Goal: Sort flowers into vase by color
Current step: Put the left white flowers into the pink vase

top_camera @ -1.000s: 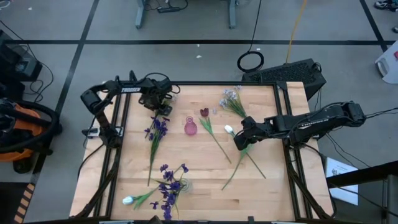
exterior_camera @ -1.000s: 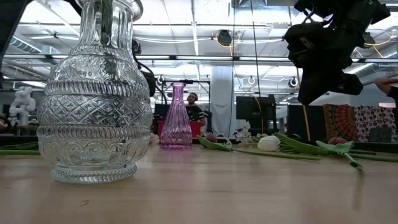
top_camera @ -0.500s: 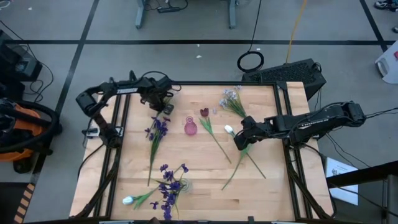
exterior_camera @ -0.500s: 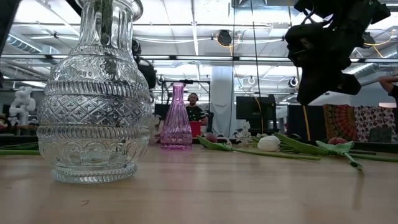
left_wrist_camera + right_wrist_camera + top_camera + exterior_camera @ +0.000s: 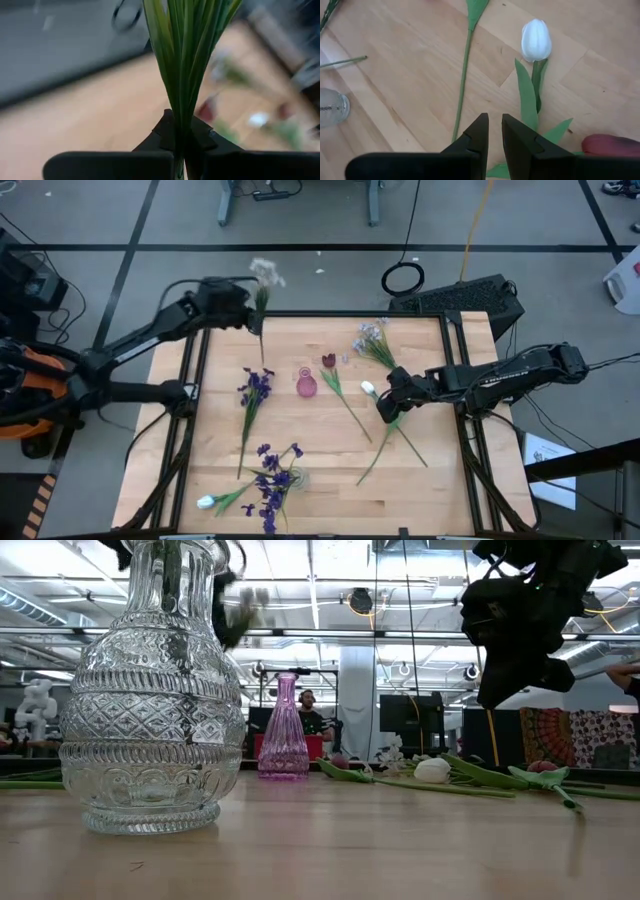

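Carrying step: left gripper [image 5: 252, 317] clenched on pale lavender-white green-stemmed flower [image 5: 265, 275], lifted at upper left. Next up, probably lowering into pink glass vase [image 5: 152, 690]. Right gripper [image 5: 492, 131] nearly closed, empty, hovering mid-right.

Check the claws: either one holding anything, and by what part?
Left claw grips a pale lavender-white flower by its green stem. Right claw holds nothing, nearly closed above the table.

A clear glass vase [image 5: 152, 690] stands nearest, a pink vase [image 5: 284, 730] behind.
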